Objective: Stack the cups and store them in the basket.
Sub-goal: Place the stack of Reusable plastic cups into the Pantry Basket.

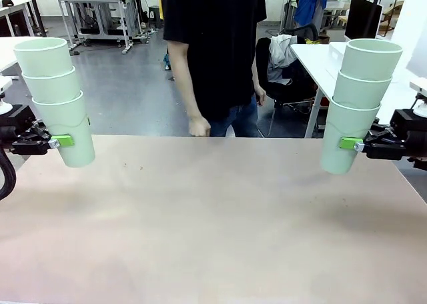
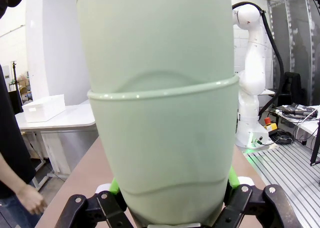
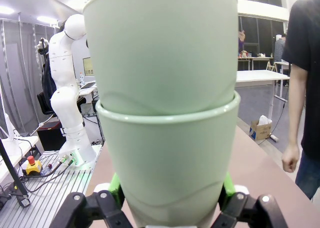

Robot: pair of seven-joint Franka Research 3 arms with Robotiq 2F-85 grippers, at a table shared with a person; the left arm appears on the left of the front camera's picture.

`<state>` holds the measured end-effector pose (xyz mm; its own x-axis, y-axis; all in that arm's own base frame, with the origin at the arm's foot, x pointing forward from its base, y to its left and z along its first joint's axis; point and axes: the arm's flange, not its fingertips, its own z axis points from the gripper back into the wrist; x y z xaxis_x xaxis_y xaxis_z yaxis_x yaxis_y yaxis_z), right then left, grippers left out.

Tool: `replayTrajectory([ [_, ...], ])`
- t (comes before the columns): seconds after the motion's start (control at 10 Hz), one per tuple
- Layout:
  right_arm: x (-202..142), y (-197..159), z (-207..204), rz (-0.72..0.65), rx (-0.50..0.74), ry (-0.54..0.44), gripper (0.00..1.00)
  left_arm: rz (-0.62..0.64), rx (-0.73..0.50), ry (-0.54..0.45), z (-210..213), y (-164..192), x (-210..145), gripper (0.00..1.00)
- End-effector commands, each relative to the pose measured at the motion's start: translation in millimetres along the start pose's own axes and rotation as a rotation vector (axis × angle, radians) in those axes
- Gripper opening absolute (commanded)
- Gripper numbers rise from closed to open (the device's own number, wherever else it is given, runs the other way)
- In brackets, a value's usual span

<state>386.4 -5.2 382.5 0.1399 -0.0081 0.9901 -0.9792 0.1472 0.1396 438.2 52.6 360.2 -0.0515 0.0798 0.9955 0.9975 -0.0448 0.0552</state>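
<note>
Left stack [image 1: 57, 97]: three cups nested one inside another, leaning slightly, held in the air over the left end of the table [image 1: 213, 217].
Right stack [image 1: 357, 104]: three nested cups, in the air over the table's right end.
Left gripper [image 1: 65, 142]: clamped on the bottom cup's lower wall.
Right gripper [image 1: 348, 144]: clamped likewise.
Look: pale mint, matte, tapered, rims stepped.
Hidden: each gripper's far finger in the front view.

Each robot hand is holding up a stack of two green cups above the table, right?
Not quite. Each stack has three cups, not two. The front view shows the left gripper shut on the left stack and the right gripper shut on the right stack, both held up above the table.
</note>
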Motion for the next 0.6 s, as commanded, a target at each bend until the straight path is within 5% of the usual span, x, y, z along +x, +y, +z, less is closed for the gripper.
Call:
replayTrajectory([
  [0.0, 4.1, 0.0, -1.7, 0.009, -0.002, 0.001, 0.86, -0.005, -0.001, -0.004, -2.2, -0.5, 5.8, 0.85],
  [0.5, 4.1, 0.0, -1.7, 0.009, -0.002, 0.001, 0.86, -0.005, -0.001, -0.004, -2.2, -0.5, 5.8, 0.85],
])
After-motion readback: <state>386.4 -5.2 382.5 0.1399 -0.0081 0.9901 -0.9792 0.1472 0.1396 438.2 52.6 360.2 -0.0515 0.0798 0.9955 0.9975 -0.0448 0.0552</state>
